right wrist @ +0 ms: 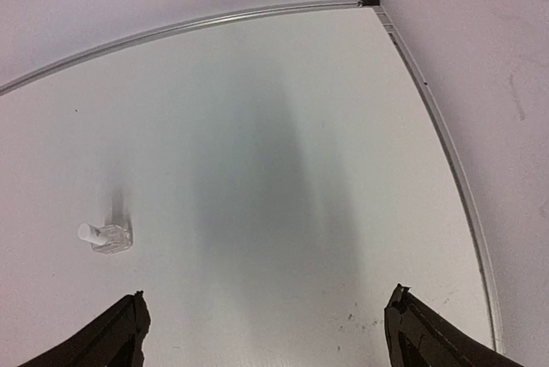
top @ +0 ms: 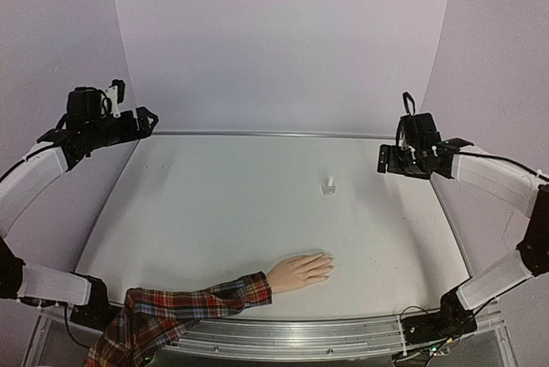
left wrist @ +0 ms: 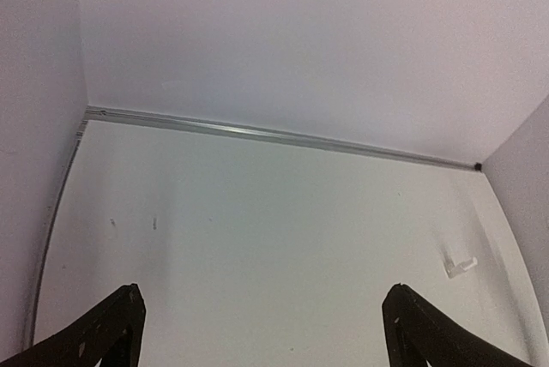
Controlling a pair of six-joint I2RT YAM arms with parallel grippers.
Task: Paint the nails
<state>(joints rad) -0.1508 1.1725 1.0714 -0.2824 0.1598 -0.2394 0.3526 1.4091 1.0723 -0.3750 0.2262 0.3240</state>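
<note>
Two black fingers [right wrist: 111,337] of the right gripper [right wrist: 268,298] are standing wide apart at the bottom of its wrist view, gripping nothing. The left gripper [left wrist: 266,294] is hanging just as wide and empty over bare table [top: 197,204]. Beyond the right one, a small clear bottle [right wrist: 110,236] with a white cap is standing alone, seemingly upright and well apart from both arms. Nearer the bases, the mannequin hand [top: 300,271] is lying palm down, its plaid sleeve [top: 197,298] trailing off the near edge. The nails [top: 328,266] are pointing right, too small to tell from the skin. They are looking stiff and smooth on a light hand that may slide under a brush, so steadying it at the wrist seems wise. The bottle is probably light and tippy, best gripped low on the glass and at the cap. Room is lying open all round, with a far rail [top: 274,135] and curved walls closing the edges.
</note>
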